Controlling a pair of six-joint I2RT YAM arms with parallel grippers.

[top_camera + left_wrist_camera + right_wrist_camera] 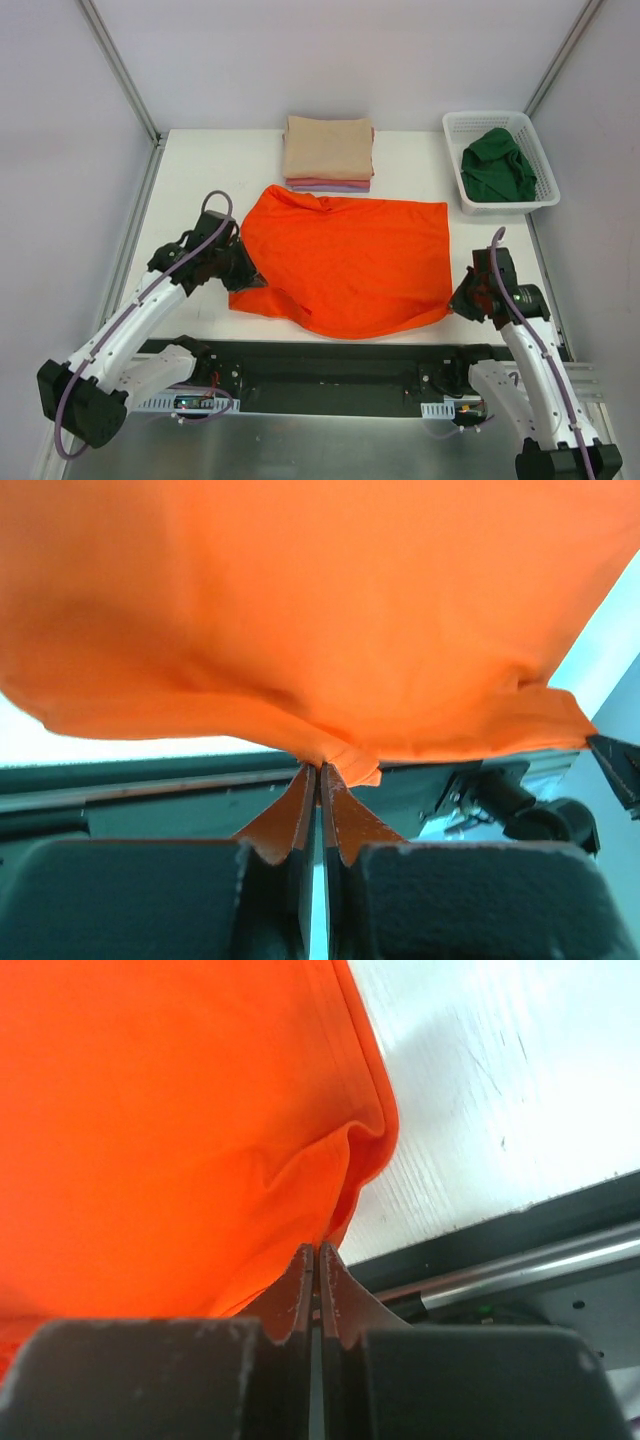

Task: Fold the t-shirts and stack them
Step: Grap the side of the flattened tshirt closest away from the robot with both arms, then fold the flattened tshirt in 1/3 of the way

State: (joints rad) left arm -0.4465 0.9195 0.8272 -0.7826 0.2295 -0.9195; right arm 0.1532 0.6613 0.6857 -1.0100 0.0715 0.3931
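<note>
Here, the orange shirt (345,265) lies spread out, just on the arms' side of the stack (328,150). The left gripper (248,282) and right gripper (460,300) each clench 1 corner farthest from the stack. A fold seems to be starting; next, both should lift together toward the stack.
</note>
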